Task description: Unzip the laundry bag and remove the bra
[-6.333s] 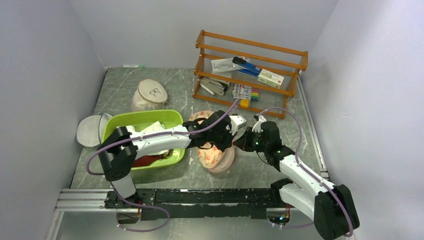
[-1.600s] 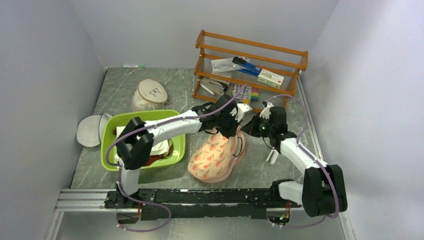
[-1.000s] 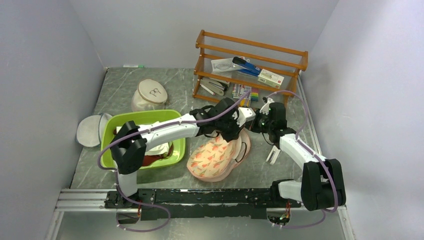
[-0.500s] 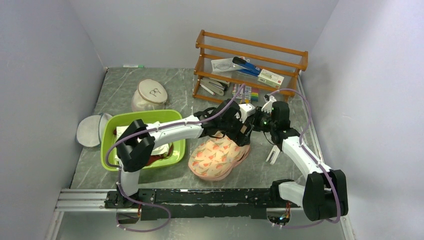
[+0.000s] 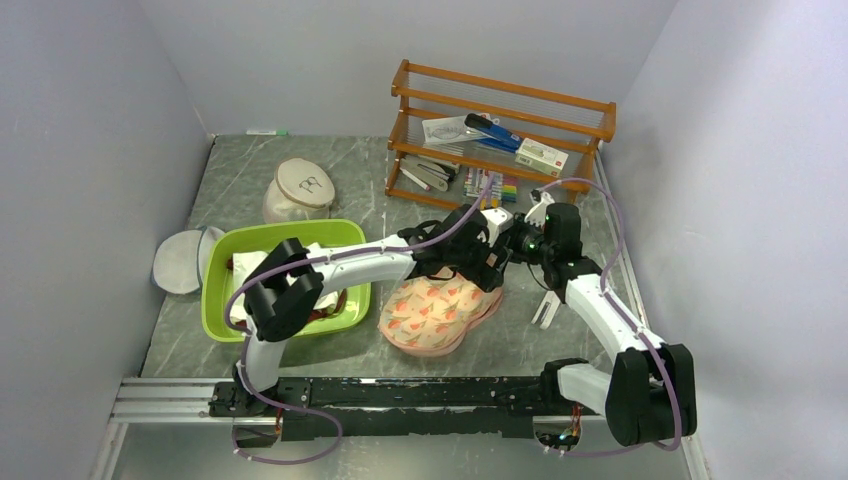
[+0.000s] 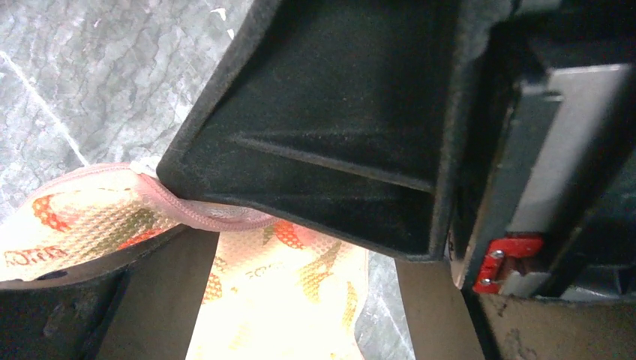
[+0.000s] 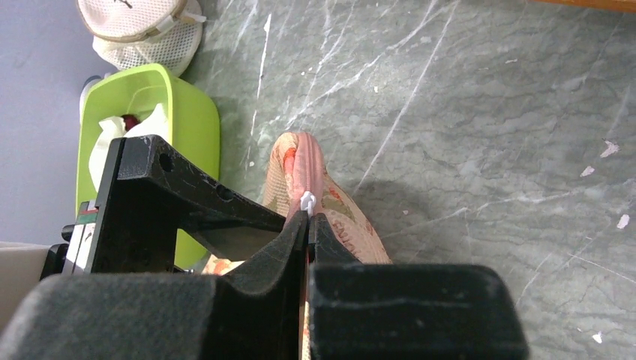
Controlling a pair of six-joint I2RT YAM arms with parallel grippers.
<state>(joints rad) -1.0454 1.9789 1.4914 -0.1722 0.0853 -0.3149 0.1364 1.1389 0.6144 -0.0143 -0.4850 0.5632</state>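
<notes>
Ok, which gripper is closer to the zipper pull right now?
Right. The right gripper is shut on the zipper pull; the left gripper is open at the pink rim of the laundry bag just beside it.

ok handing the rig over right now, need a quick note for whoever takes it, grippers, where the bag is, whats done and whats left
Left gripper: jaws open at the pink rim of the laundry bag, near its raised far end.
Right gripper: jaws shut on the white zipper pull at that raised end.
Bag: on the table, just right of the green basin, near end resting down.
Done: pull pinched. No opening shows along the zipper and no bra is in sight.
Left: draw the pull round the rim, open the bag, take the bra out.
</notes>
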